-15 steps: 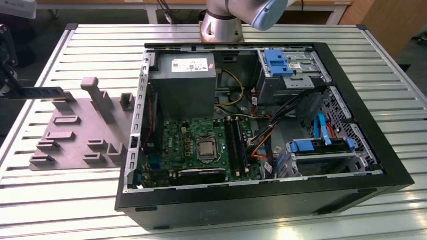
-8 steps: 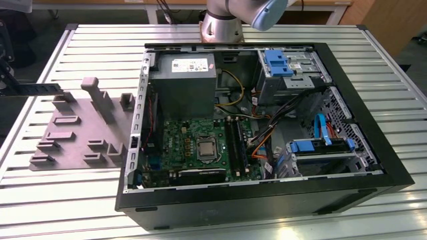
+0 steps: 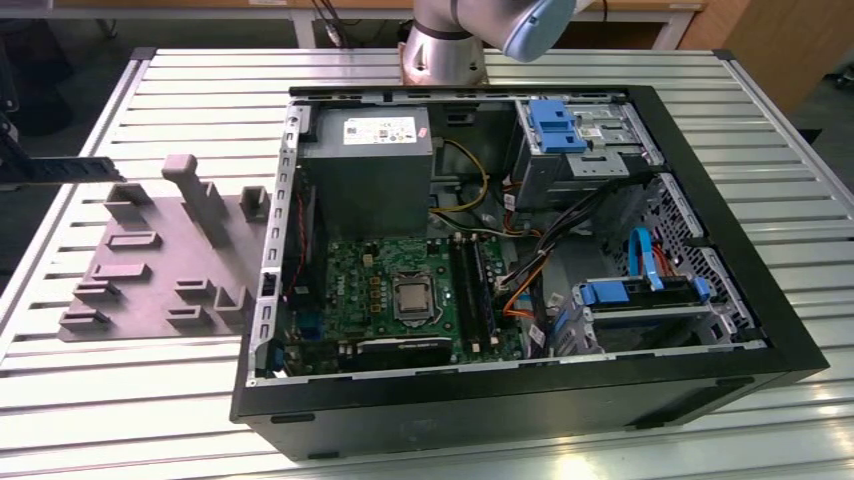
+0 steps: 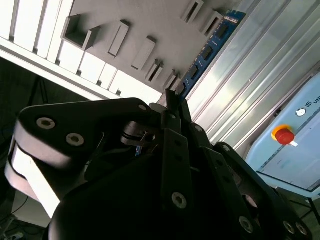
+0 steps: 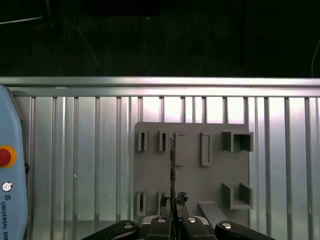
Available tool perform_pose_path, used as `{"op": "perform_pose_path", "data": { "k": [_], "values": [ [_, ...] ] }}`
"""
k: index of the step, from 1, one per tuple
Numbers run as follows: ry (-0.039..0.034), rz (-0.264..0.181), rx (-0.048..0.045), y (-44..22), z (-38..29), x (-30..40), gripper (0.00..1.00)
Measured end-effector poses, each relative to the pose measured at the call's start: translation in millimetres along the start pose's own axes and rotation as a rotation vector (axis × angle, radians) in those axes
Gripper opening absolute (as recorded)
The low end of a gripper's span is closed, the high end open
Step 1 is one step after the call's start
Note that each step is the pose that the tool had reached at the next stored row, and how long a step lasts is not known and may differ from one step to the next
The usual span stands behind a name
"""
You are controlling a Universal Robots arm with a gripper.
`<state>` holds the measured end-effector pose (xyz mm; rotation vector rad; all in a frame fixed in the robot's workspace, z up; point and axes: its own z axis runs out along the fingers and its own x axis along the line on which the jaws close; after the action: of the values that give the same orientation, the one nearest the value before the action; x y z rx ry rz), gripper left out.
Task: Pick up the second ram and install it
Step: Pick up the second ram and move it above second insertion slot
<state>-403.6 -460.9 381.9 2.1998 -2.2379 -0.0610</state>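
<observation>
A slatted metal table (image 3: 134, 400) carries everything. At the middle-left edge of the exterior view the second ram (image 3: 74, 169) juts in above it, close to the grey fixture block (image 3: 147, 270). In both wrist views the gripper (image 5: 173, 201) is pinched narrow on one end of that stick, and an open computer case (image 3: 534, 410) fills the exterior view's centre and right.

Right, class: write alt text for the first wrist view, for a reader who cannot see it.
The gripper grips the second ram, seen edge-on as a thin dark strip against the grey fixture block. The block sits on a ribbed metal table; a blue-grey box with a red button lies nearby.
</observation>
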Motion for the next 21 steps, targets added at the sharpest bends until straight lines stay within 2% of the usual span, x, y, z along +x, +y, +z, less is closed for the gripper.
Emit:
{"op": "perform_pose_path", "data": {
  "k": [12,21],
  "values": [
    [0.0000,0.000,0.0001,0.6,-19.8,-0.8,0.14],
    [0.0000,0.000,0.0000,-0.4,-21.1,-0.9,0.14]
  ]
}}
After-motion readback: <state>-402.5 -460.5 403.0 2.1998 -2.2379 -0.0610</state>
